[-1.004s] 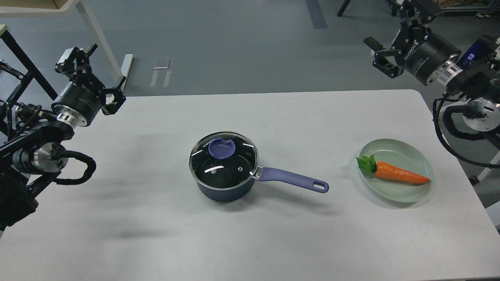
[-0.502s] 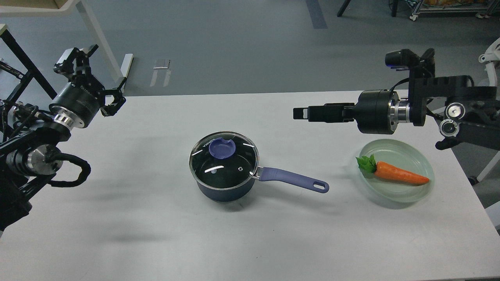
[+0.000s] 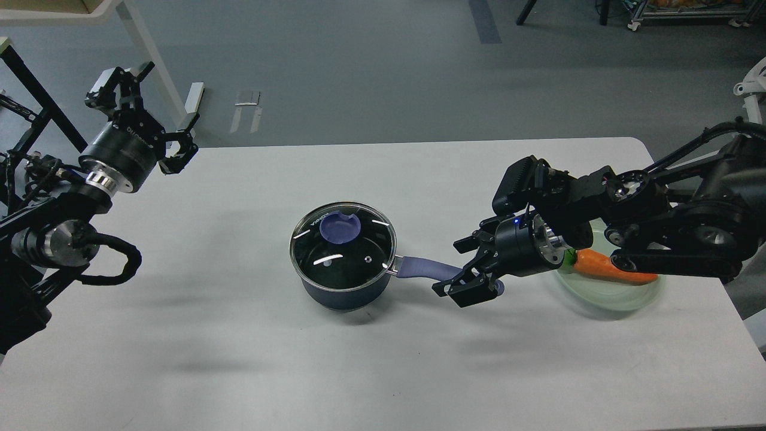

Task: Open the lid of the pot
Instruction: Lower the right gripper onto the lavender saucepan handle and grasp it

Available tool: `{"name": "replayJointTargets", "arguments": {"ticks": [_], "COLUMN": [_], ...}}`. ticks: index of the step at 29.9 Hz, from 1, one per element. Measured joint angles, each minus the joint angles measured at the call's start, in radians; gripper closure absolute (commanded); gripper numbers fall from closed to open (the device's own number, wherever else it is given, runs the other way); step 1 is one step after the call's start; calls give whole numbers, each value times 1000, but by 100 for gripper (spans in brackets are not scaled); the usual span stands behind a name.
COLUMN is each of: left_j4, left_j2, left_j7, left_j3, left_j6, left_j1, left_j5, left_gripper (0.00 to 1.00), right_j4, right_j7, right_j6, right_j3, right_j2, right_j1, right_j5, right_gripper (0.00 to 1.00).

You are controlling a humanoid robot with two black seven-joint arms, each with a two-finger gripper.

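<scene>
Pot [image 3: 344,281]: I see it near the middle of the bench [image 3: 239,371], dark blue body, upright
Lid [image 3: 343,248]: glass, seated flat on the pot rim, with its blue knob [image 3: 340,227] toward the far side of the lid
Pot handle [image 3: 425,269]: blue, runs from the pot toward the right edge of the bench; its far tip shows just past the fingers of my right end effector
Right end effector [image 3: 464,270]: fingers spread, hovering over the outer end of the pot handle; I cannot tell from this view whether a finger touches the handle
Right arm: reaches in from the right edge, crossing over the plate and covering part of it
Left end effector [image 3: 152,114]: fingers spread, holding nothing, raised beyond the far-left corner of the bench, well apart from the pot
Plate [image 3: 616,296]: pale green, near the right edge of the bench, only its near rim is clear of my right arm
Carrot [image 3: 616,268]: orange, lies on the plate, green top end mostly behind the wrist of my right arm
</scene>
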Motion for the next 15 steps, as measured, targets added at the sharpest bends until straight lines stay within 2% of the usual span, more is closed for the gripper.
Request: {"name": "replayJointTargets", "arguments": {"ticks": [5,10,13,15], "left_j4": [0,1,1,1], "left_j2": [0,2,3,3], "left_j7": [0,0,0,0], "left_j3": [-1,-6,-8,-7], "left_j6": [0,-3,-3,-3], "left_j1": [-5,-11,-13,-13], "left_j5": [1,1,1,1], "left_gripper": [1,1,1,1], "right_j4": [-29,-46,-53,-56], "right_j7": [-1,-7,-9,-12], "right_j6": [-2,-3,-3,-2], "right_j3": [-24,-27,-29,-40], "right_j2": [60,93,98,100], "right_j1": [-4,7,10,10], "right_j5": [-9,-23,-39,-47], "right_gripper": [30,42,44,50]}}
